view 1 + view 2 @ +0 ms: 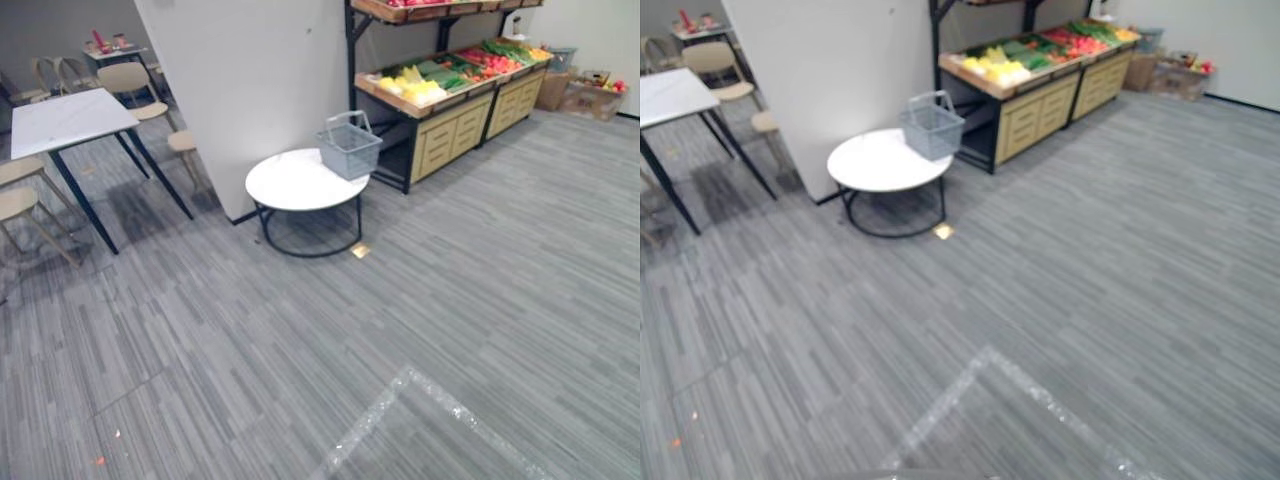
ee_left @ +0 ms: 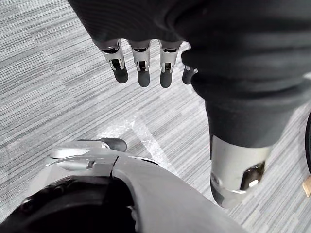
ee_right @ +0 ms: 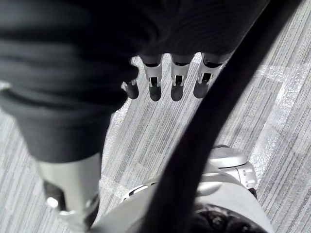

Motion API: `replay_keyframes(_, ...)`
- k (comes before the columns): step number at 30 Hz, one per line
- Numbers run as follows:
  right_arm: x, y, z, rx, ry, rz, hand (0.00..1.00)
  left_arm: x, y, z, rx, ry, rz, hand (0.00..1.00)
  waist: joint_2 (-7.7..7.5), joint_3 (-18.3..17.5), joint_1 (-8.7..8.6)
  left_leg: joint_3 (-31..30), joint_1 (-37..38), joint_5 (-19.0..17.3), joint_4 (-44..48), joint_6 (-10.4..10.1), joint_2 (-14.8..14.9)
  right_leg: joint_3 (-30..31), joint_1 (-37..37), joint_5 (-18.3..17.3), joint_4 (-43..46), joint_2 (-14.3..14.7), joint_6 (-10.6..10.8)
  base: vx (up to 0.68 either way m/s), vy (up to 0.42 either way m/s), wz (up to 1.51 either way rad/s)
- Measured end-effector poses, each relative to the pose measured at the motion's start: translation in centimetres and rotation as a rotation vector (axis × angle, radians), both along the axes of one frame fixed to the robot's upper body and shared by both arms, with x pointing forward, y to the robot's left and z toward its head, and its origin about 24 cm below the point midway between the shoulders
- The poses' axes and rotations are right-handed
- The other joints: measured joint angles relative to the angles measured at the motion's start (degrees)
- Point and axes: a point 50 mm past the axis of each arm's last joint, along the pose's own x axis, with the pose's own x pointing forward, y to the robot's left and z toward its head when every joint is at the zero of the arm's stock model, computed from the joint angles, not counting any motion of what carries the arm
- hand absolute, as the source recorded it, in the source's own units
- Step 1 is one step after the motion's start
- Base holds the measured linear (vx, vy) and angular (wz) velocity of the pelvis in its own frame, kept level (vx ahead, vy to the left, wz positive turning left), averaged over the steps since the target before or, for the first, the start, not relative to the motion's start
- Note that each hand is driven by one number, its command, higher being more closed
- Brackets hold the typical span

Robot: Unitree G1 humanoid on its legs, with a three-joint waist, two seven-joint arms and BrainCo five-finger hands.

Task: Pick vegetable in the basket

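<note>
Left eye view: nothing picked yet.
Basket is sitting on the far round worktop, vegetables lying on the shelf right of it. Left wrist view: left hand is hanging loose, empty. Right wrist view: right hand likewise; approaching and picking remain.

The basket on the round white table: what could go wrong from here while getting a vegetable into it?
1. The basket sits at the edge of the round table, so a bump may tip it off.
2. The vegetables lie packed together on the shelf; a grab may drag out neighbours.
3. The left hand and right hand hang open and empty over the floor; the walk ahead passes a small tan thing by the table.
</note>
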Motion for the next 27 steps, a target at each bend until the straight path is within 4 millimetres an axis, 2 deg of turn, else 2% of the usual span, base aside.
replay_keyframes(2, 0.0, 0.3, -0.1, 0.008, 0.004, -0.008, 0.00, -0.1, 0.0, 0.0, 0.000, 0.005, -0.001, 0.00, -0.06, 0.07, -0.06, -0.12, 1.13, 0.75, -1.15, 0.89, 0.00, -0.59, 0.84, 0.39, -0.88, 0.22, -0.48, 0.17, 0.009, 0.08)
replay_keyframes(4, 0.4, 0.3, -0.1, 0.010, 0.000, -0.016, 0.00, -0.2, 0.1, -0.1, 0.000, 0.016, 0.002, 0.00, -0.21, 0.37, -0.16, -0.17, 1.54, 0.78, -1.26, 0.90, -0.05, -1.08, 1.70, 0.42, -1.31, 0.26, -0.49, 0.15, 0.006, 0.06)
replay_keyframes(8, 2.0, 0.3, 0.0, 0.007, -0.040, -0.005, 0.00, 0.2, 0.1, -0.1, 0.002, 0.008, 0.005, 0.00, -0.27, 1.68, -0.29, -0.11, 2.89, 0.33, -1.25, 0.21, -0.05, -1.22, 3.04, 0.39, -1.30, 0.21, -0.45, 0.08, 0.005, 0.01)
replay_keyframes(12, 2.7, 0.2, 0.0, 0.000, -0.054, 0.016, 0.00, 0.6, 0.2, 0.0, 0.004, -0.001, 0.003, 0.00, -0.14, 2.86, -0.60, -0.01, 3.33, -0.09, -1.05, -0.37, -0.09, -1.17, 3.42, 0.18, -1.15, 0.06, -0.22, -0.02, -0.003, -0.01)
replay_keyframes(13, 2.8, 0.2, 0.1, -0.002, -0.057, 0.017, 0.00, 0.6, 0.2, 0.0, 0.004, -0.002, 0.003, 0.00, -0.63, 3.24, -0.70, 0.07, 3.31, -0.13, -1.06, -0.41, -0.10, -1.08, 3.27, 0.08, -1.15, 0.04, -0.10, -0.07, -0.009, -0.07)
replay_keyframes(14, 3.0, 0.3, 0.1, -0.004, -0.064, 0.025, 0.00, 0.6, 0.3, 0.0, 0.005, -0.003, 0.002, 0.00, -0.34, 3.34, -0.89, 0.35, 3.32, -0.14, -1.01, -0.41, -0.12, -0.93, 3.15, -0.03, -1.17, 0.02, -0.14, -0.08, -0.015, -0.12)
replay_keyframes(15, 3.1, 0.3, 0.1, -0.008, -0.077, 0.037, 0.00, 0.5, 0.3, 0.0, 0.006, -0.002, 0.002, 0.00, -0.69, 3.60, -1.12, 1.00, 3.26, -0.21, -0.97, -0.48, -0.07, -0.67, 2.90, -0.09, -1.15, 0.04, -0.11, -0.08, -0.016, -0.17)
replay_keyframes(20, 3.0, 0.2, 0.2, -0.014, -0.086, 0.048, 0.00, 0.5, 0.2, 0.0, 0.008, 0.000, -0.006, 0.00, -0.56, 3.62, -1.22, 3.00, 3.03, -0.56, -0.96, -0.54, 0.69, 0.16, 2.38, -0.17, -2.16, 0.61, 0.30, -0.06, -0.027, -0.24)
replay_keyframes(27, 1.9, 0.3, 0.1, 0.005, -0.079, -0.042, 0.00, 0.5, 0.2, 0.0, 0.009, 0.002, -0.008, 0.00, -0.48, 3.46, -1.36, 2.98, 2.78, -0.50, -1.69, -0.48, 1.03, -0.96, 2.38, 0.20, -3.05, 0.93, -0.06, 0.04, -0.015, 0.02)
